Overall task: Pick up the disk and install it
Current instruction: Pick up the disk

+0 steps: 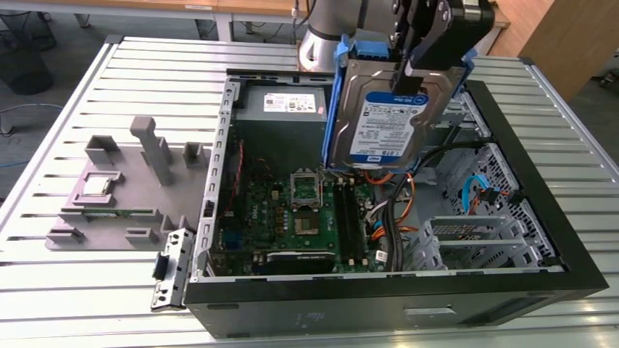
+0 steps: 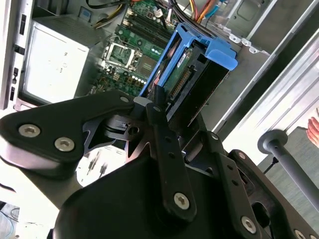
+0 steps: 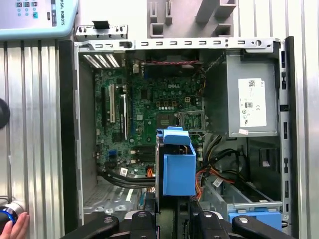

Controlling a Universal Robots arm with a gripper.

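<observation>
Gripper point(image 1: 418, 72) clamped on upper end of disk point(image 1: 385, 127). Disk hangs upright above open computer case point(image 1: 367, 308), clear of cables point(image 1: 411, 192). Blue rails point(image 1: 335, 109) unobstructed. Judged a carrying posture, not installed.

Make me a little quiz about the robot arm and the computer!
1. True or false: the jaws hold the disk above the open case.
2. The disk's rails are: A red, B blue, C green.
3. Which green part lies in the case under the disk?
Key: 1 true; 2 B; 3 the motherboard.
</observation>
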